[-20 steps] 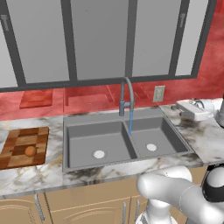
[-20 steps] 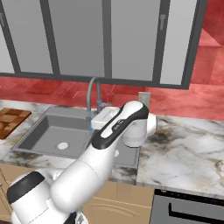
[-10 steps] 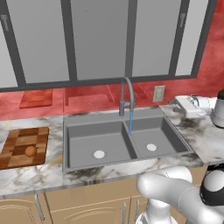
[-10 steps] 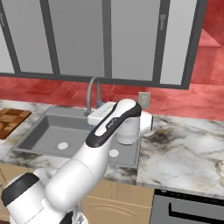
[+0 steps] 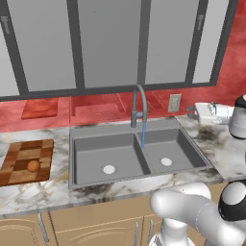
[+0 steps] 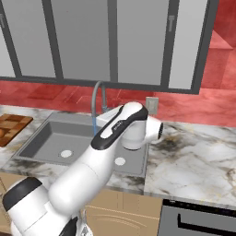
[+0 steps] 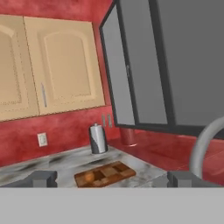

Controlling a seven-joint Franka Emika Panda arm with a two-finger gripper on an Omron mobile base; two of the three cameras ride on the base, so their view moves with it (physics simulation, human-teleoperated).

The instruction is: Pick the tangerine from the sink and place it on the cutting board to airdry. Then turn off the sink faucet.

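Taking the sink (image 5: pixel 91 158) as landmark: to its left the checkered cutting board (image 5: pixel 26 161) lies on the marble counter (image 5: pixel 29 194), with the tangerine (image 5: pixel 33 166) resting on it near its front right. At the sink's back rim between the basins stands the sink faucet (image 5: pixel 139 103), a thin blue stream falling from its spout. Right of the sink, the gripper (image 7: pixel 111 179) points back along the counter, its fingertips (image 7: pixel 41 178) set wide apart, holding nothing.

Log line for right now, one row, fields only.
tangerine: on cutting board | sink faucet: water running | claw: near faucet, state unclear | left: shut off faucet
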